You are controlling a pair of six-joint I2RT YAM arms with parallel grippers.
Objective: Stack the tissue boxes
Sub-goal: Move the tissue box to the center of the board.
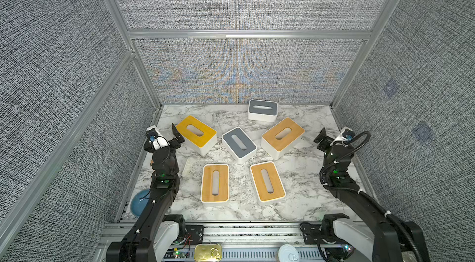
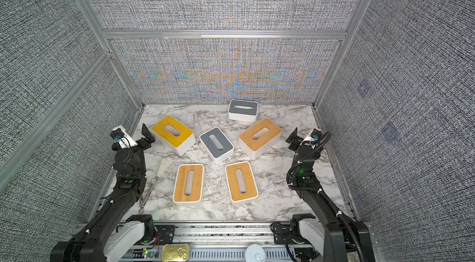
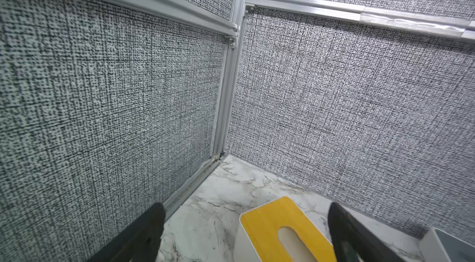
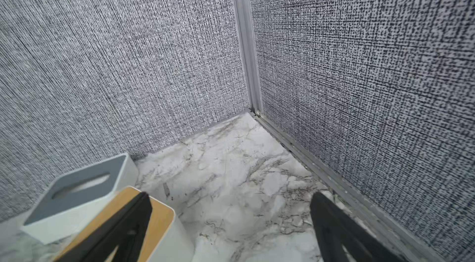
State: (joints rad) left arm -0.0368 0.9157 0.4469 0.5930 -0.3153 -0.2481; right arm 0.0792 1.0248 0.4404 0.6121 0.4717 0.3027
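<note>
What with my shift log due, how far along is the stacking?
Done: nothing. All six tissue boxes sit singly on the marble table, none atop another. In hand: nothing; the left gripper and right gripper are open and empty. Left: every stacking move.

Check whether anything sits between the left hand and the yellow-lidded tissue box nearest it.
Nothing visible does. The open left hand hangs beside the yellow-lidded box, apart from it; the white-tipped utensil lies nearer the arm bases, off that path.
</note>
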